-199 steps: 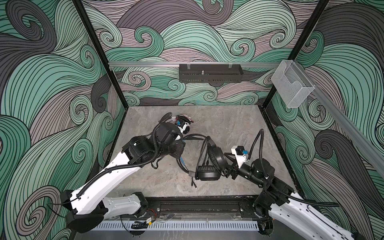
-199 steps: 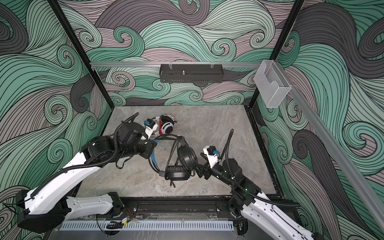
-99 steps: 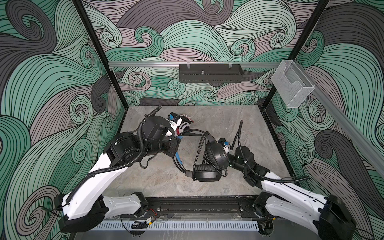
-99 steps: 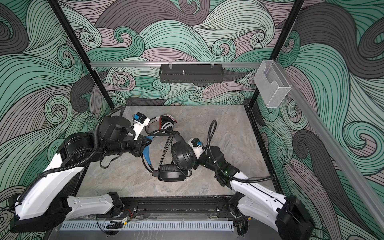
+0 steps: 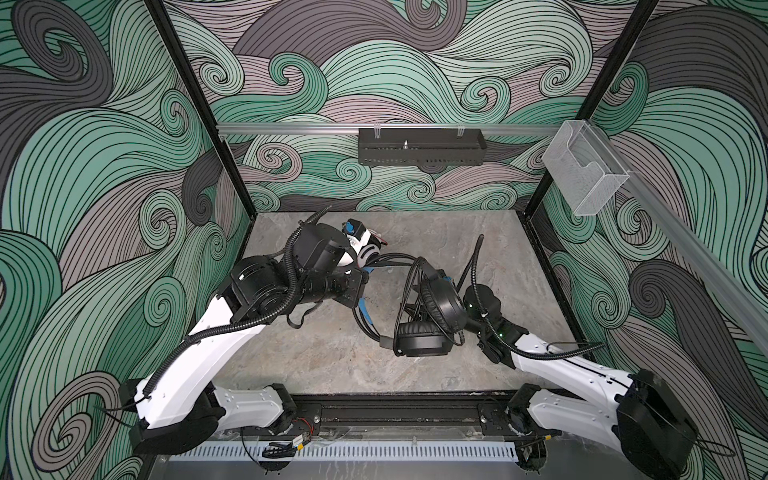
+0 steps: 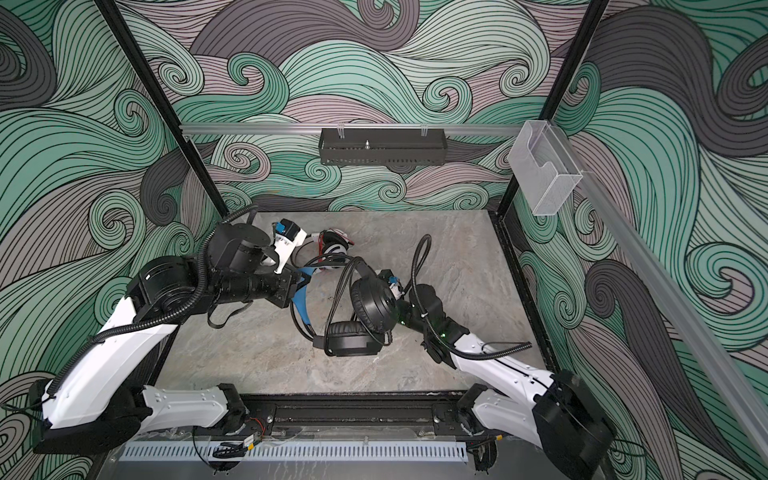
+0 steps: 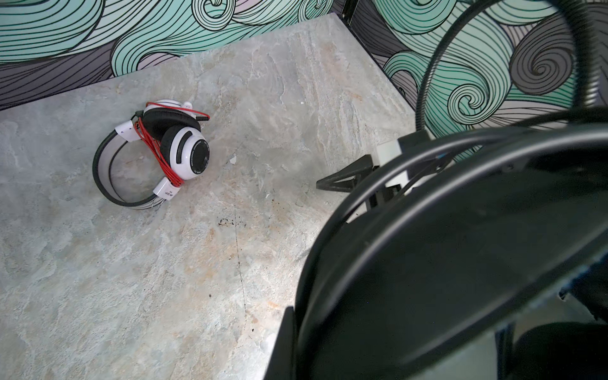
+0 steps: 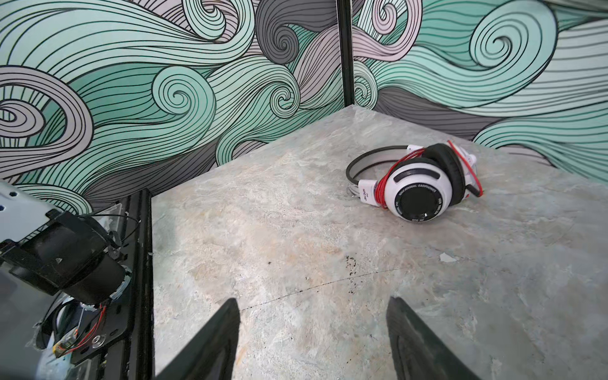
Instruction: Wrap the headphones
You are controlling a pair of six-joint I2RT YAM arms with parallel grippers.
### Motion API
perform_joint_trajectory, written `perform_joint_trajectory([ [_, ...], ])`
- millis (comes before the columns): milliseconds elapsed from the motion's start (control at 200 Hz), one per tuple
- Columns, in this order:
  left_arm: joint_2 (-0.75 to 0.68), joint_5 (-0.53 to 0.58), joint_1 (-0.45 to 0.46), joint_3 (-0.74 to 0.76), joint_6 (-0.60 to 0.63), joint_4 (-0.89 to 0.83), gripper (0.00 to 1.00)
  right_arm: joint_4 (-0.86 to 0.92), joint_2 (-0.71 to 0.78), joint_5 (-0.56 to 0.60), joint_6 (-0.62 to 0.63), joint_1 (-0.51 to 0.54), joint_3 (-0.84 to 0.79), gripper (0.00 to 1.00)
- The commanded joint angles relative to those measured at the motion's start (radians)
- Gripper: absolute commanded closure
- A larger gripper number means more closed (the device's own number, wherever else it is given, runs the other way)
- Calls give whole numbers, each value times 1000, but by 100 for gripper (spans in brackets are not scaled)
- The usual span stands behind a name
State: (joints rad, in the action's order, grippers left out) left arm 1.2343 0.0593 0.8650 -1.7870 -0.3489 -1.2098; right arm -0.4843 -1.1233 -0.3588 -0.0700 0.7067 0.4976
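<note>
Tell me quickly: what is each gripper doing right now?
Left gripper: closed on the black headphones, at the headband.
Right gripper: open, holding nothing.

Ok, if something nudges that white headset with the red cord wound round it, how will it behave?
The white headset probably slides, not rolls: its headband lies flat on the table. The red cord is wound round it, so it likely moves as one bundle. The thin band may flex.

Left fingers (image 5: 360,286) closed; right fingers (image 8: 214,345) spread; arms extended inward.
</note>
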Motion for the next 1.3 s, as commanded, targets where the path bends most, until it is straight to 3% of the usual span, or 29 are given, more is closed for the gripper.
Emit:
perform_joint_trajectory([
  [0, -2, -47, 0, -49, -47, 46, 100, -77, -26, -37, -26, -5, -27, 33],
  [270, 5, -59, 0, -58, -61, 69, 100, -155, -69, -50, -76, -5, -84, 38],
  [635, 8, -65, 0, -60, -71, 87, 100, -277, -149, -63, -157, -4, -154, 31],
  [1006, -6, -62, 0, -54, -89, 98, 100, -380, -242, -110, -196, 33, -180, 31],
  [1296, -7, -61, 0, -49, -100, 116, 100, -426, -312, -108, -205, 87, -166, 37],
])
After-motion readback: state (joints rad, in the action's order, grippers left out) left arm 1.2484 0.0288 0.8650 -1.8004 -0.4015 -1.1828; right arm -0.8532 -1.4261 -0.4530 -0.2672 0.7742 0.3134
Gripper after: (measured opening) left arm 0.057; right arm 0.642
